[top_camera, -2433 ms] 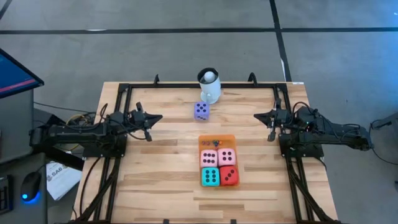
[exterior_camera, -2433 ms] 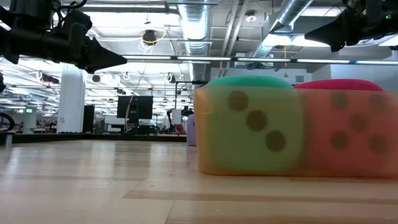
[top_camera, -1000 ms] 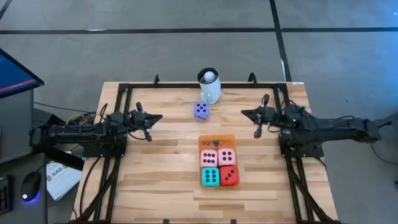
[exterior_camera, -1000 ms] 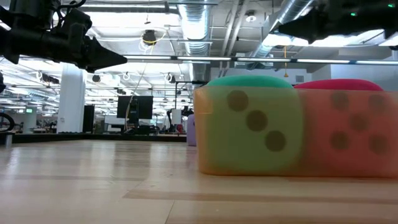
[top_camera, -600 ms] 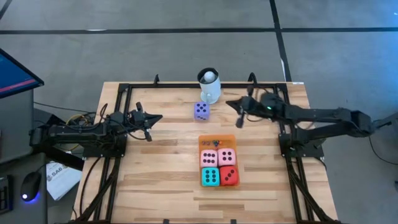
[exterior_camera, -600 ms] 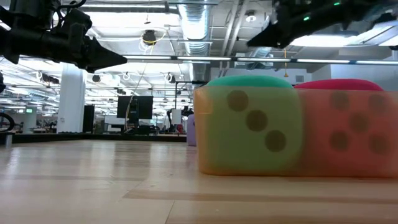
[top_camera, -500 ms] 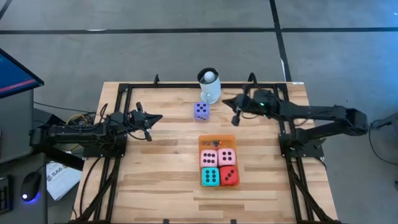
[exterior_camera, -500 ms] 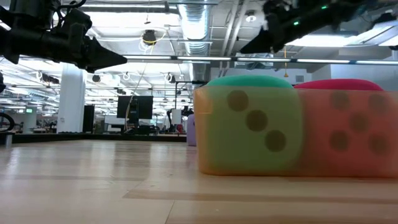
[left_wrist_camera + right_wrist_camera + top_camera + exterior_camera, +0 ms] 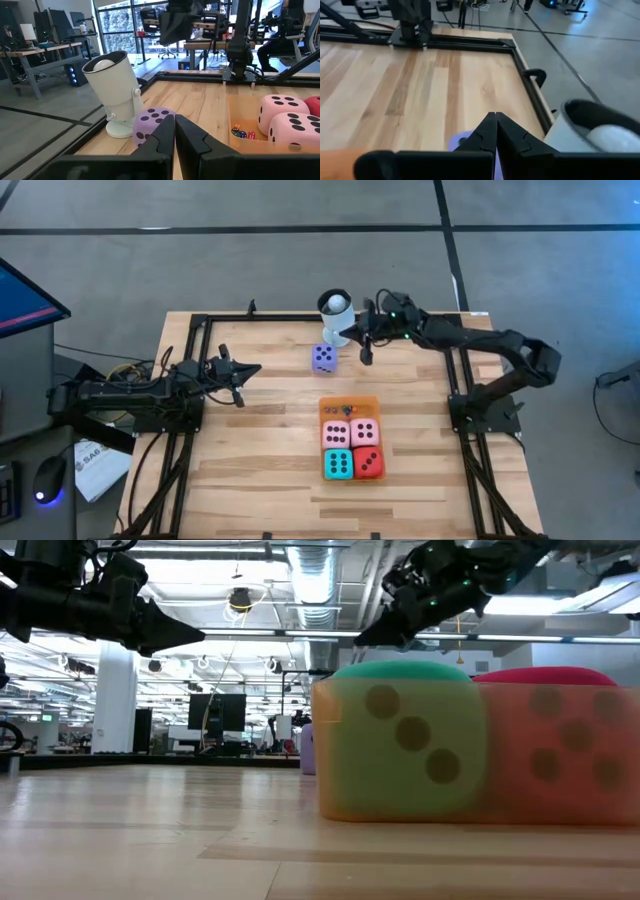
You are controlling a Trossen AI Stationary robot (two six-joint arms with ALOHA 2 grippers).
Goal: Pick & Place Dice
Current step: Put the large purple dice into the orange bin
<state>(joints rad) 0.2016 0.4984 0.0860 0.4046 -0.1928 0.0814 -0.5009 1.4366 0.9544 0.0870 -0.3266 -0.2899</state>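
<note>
The right arm had swung in from its side of the table toward the far middle, while the left one had not stirred. From above, the right gripper (image 9: 366,350) hung with its fingers pressed together, holding nothing; the purple die (image 9: 323,358) sat just beside its tip, and the white lamp (image 9: 337,318) stood close by on the far side. Well nearer the front edge than that gripper lay the orange tray (image 9: 349,404) with the two pink dice (image 9: 350,432), the teal die (image 9: 338,463) and the red die (image 9: 368,463) packed in a square. The left gripper (image 9: 238,379) waited over its own side, closed and empty. At table height the teal die (image 9: 400,740) and red die (image 9: 560,745) filled the foreground, the right gripper (image 9: 372,637) above them. From the left wrist, the purple die (image 9: 152,122) rested against the lamp (image 9: 116,92) just past the shut fingers (image 9: 167,132). The right wrist showed only a purple sliver (image 9: 462,140) behind its closed fingers (image 9: 492,127).
</note>
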